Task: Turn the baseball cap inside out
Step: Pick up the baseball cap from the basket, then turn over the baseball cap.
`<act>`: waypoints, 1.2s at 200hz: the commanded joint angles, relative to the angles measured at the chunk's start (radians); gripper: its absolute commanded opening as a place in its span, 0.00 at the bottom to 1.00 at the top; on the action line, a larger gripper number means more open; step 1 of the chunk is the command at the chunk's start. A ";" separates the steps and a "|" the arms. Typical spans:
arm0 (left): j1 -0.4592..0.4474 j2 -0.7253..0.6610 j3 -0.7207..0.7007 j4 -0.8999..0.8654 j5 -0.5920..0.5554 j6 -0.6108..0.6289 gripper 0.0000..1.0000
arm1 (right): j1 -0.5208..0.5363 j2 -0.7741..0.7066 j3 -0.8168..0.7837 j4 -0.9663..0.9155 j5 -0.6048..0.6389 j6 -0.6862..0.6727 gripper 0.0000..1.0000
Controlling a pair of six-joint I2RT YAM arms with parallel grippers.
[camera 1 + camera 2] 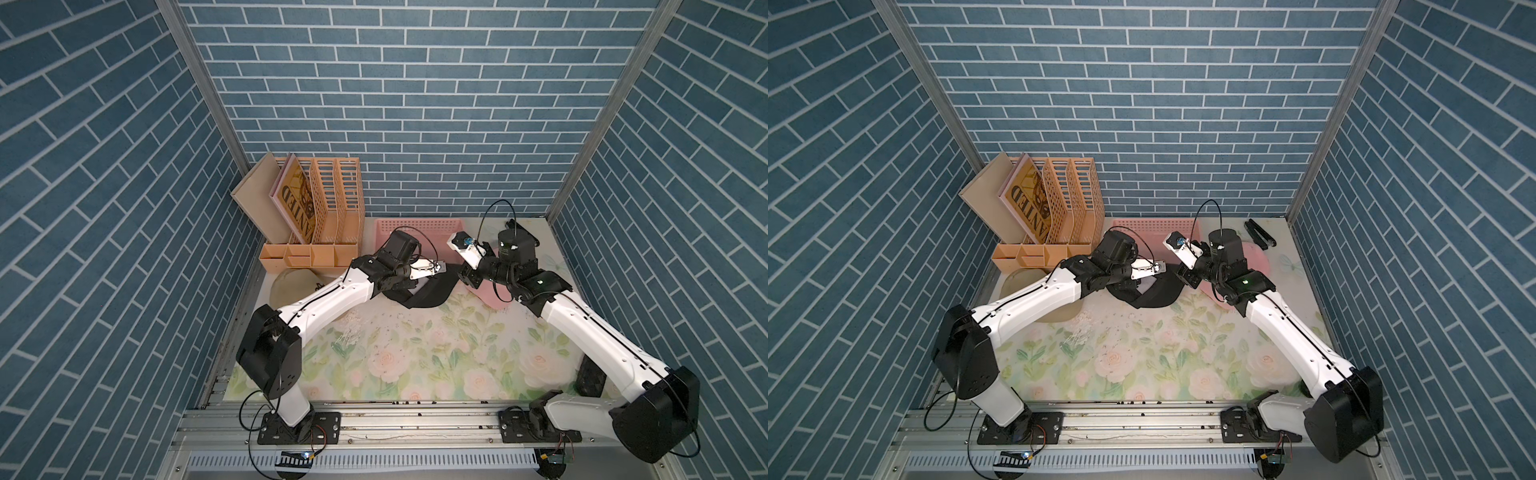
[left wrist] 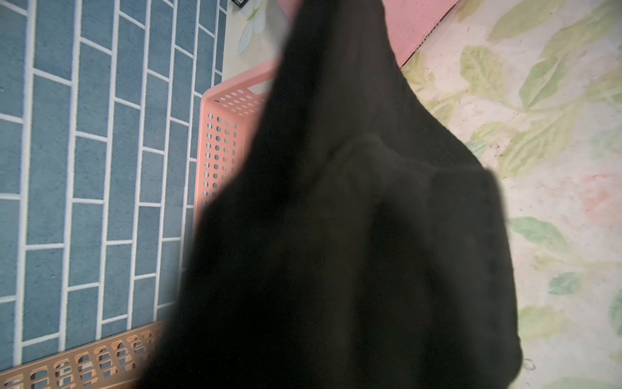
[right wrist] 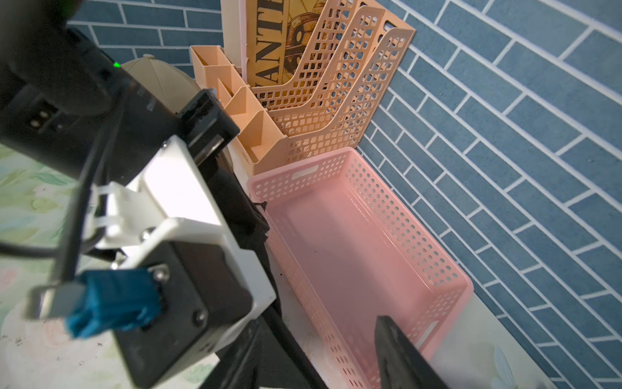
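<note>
black cap (image 2: pixel 336 235) fabric hangs from the left gripper (image 1: pixel 406 286), pinched between its fingers. cap hangs between both grippers, toward the table's (image 1: pixel 415 357) back, reachable from two sides. right gripper (image 1: pixel 468 277) beside it: fingers (image 3: pixel 400 350) spread, empty

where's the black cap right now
In both top views the black cap is mid-table towards the back, just in front of the pink basket, between the beige cap and the pink cap.

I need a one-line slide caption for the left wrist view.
A black cap fills the frame close up, with a pink basket and floral table behind.
</note>
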 commanded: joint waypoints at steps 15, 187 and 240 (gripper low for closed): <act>-0.003 -0.041 0.017 -0.015 -0.006 0.016 0.13 | -0.002 0.007 0.013 -0.083 -0.048 -0.090 0.56; -0.007 -0.154 -0.157 0.529 -0.352 -0.297 0.00 | -0.073 0.239 0.083 -0.019 0.054 0.060 0.00; -0.034 -0.301 -0.137 0.337 0.069 -0.453 0.27 | -0.066 0.110 -0.027 0.165 0.359 0.101 0.00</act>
